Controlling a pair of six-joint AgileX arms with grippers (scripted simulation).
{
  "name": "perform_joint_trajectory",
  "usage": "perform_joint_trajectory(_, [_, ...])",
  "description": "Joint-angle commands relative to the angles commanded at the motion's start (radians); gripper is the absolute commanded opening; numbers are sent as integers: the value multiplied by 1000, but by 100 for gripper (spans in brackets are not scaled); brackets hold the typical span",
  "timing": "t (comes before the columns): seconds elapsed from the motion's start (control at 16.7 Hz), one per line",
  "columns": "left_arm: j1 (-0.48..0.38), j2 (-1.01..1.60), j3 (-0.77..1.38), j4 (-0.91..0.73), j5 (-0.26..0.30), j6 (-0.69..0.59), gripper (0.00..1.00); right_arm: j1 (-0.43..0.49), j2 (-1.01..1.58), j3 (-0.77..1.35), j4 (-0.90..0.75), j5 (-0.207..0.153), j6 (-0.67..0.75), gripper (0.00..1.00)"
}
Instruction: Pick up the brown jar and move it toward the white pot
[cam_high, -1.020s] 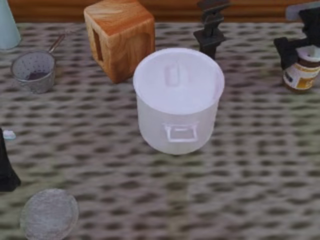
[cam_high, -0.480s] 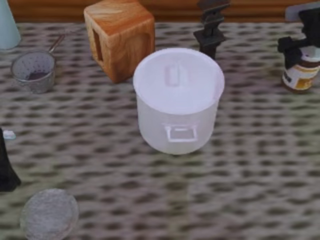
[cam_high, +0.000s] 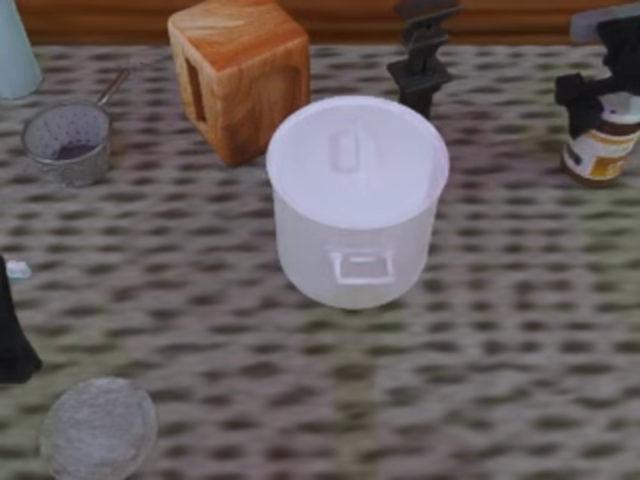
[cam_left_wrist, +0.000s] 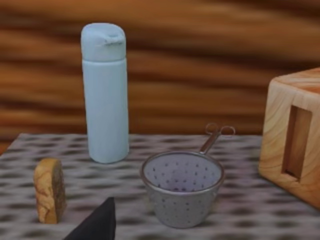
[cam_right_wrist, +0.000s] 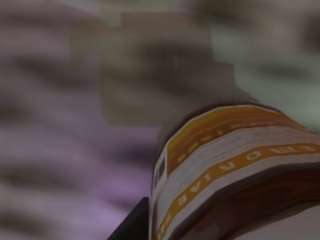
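The brown jar (cam_high: 598, 150), with a cream-and-orange label, is at the far right of the table. My right gripper (cam_high: 603, 97) is over its lid and shut on it. In the right wrist view the jar (cam_right_wrist: 235, 170) fills the near corner, and one dark finger (cam_right_wrist: 134, 225) presses against its side. The white pot (cam_high: 355, 200), lidded and with a small side handle, stands mid-table, well to the left of the jar. My left gripper (cam_high: 12, 340) is parked at the left edge. Only one of its fingers (cam_left_wrist: 97, 222) shows, far off to one side.
A wooden block (cam_high: 238, 75) stands behind the pot on the left, and a dark stand (cam_high: 422, 55) behind it on the right. A mesh strainer (cam_high: 68, 143) and a pale blue bottle (cam_high: 15, 50) are at the far left. A grey disc (cam_high: 98, 428) lies front left, and a bread slice (cam_left_wrist: 50, 190) is near the bottle.
The right gripper's fingers have closed in on the jar, and the jar has hardly moved. The left arm has not moved.
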Motion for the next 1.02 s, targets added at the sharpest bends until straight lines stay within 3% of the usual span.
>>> perform_joint_trajectory(0.54, [0,0,0,0,0,0,100,-1,-17,-15,-2,-1,0,0])
perform_joint_trajectory(1.02, [0,0,0,0,0,0,100,10,-409,-364,-33,-5,5,0])
